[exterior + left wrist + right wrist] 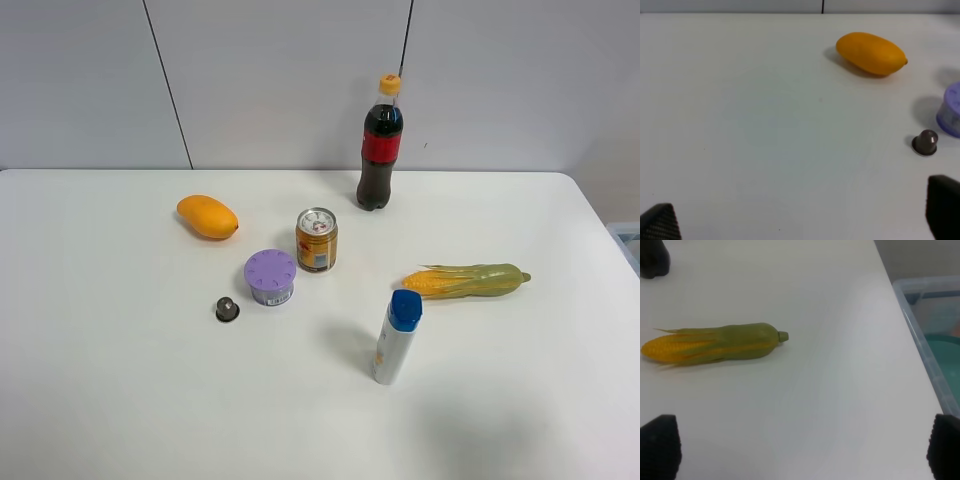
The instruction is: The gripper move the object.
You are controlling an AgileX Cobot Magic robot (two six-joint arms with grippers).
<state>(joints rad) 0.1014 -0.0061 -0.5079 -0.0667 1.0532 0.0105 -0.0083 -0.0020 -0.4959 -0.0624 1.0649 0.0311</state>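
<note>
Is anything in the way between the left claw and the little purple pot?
Almost. From the left wrist camera, the tiny dark capsule sits on the table just before the purple-lidded pot, slightly to one side. The left gripper hangs open, apart from both. Nothing else blocks it.

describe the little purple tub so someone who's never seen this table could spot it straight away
Start at the tall cola bottle standing at the back of the white table, then come forward to the gold drink can. The purple-lidded tub sits just in front and to the left of that can. It is squatter than the can, with a flat lilac lid, and far bigger than the tiny dark capsule beside it.
</note>
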